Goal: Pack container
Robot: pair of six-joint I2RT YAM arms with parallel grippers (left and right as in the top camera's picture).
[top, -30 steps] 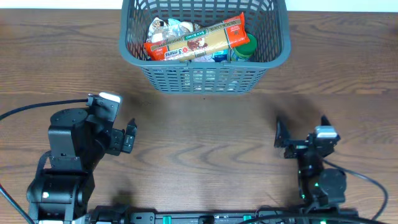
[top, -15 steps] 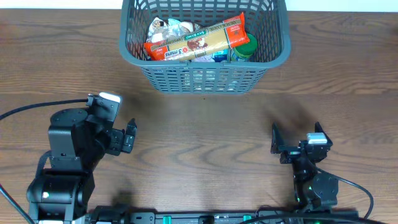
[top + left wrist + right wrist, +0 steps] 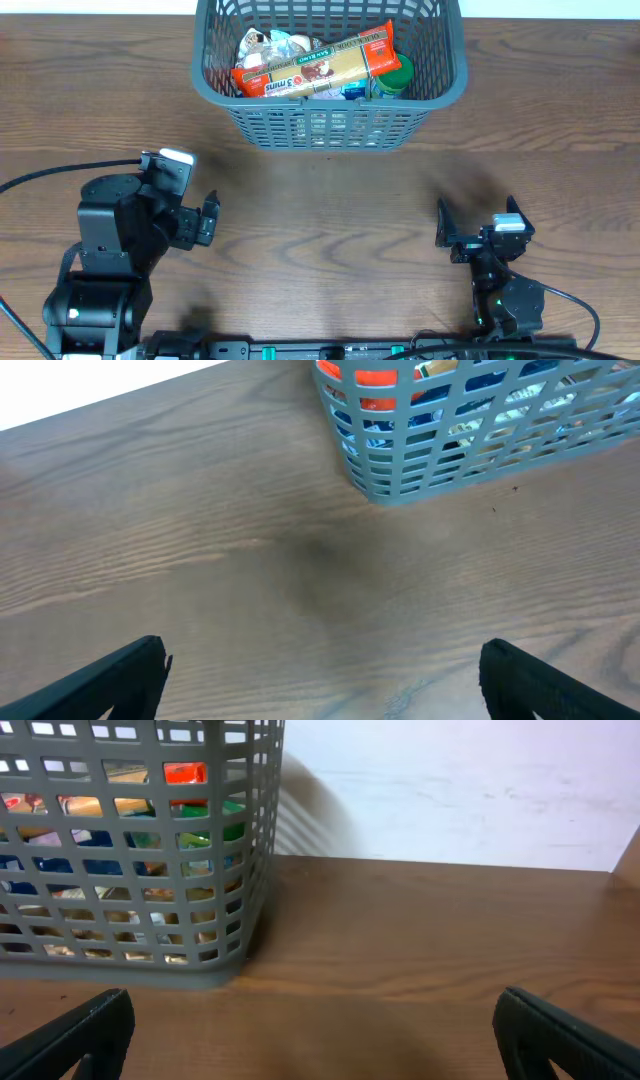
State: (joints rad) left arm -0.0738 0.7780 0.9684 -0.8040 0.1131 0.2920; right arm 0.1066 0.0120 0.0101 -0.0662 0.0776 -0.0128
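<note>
The bench (image 3: 320, 190) is brown wood-grain laminate, and a plain white wall (image 3: 450, 780) rises behind it in the right wrist view. The basket (image 3: 325, 128) is unmoved at the far edge, near the middle. It is grey plastic with rounded corners and slotted lattice sides. The right tool (image 3: 476, 222) sits slightly nearer the front edge than a second ago and has not moved in the last half second. Its jaws are spread wide and hold nothing. The left tool (image 3: 208, 218) has not shifted and is likewise spread and bare. In the basket a long orange-and-clear packet (image 3: 318, 62) lies across a green lid (image 3: 393, 78) and a crinkled pouch (image 3: 268, 42).
</note>
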